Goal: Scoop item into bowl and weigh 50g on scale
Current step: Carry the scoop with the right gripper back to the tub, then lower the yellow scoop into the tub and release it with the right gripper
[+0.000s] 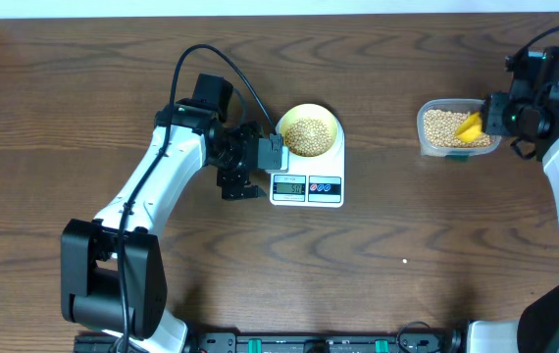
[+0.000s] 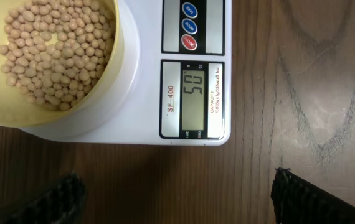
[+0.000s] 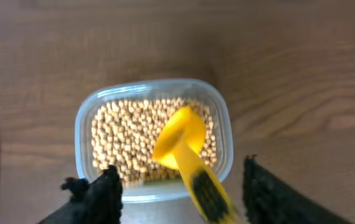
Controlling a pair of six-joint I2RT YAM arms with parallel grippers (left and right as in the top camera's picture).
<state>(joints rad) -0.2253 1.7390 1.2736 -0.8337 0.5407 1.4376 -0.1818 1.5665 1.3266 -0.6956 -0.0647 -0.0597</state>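
Observation:
The cream bowl (image 1: 330, 120) stands on the white scale (image 1: 336, 162) and holds a heap of tan beans (image 1: 307, 135). In the left wrist view the bowl (image 2: 118, 56) with its beans (image 2: 53, 53) sits on the scale (image 2: 143, 93), whose display reads 50. My left gripper (image 1: 258, 162) is just left of the scale, open and empty (image 2: 177, 186). My right gripper (image 1: 500, 116) is at the clear container's right side, open (image 3: 180, 168). The yellow scoop (image 3: 180, 140) lies in the container, its handle between my fingers but not gripped.
The clear rounded-square container (image 1: 427, 137) at the right holds more beans (image 3: 124, 134) and also shows in the right wrist view (image 3: 84, 146). The scoop also shows in the overhead view (image 1: 470, 127). A black cable loops over the left arm. Brown wooden table all round.

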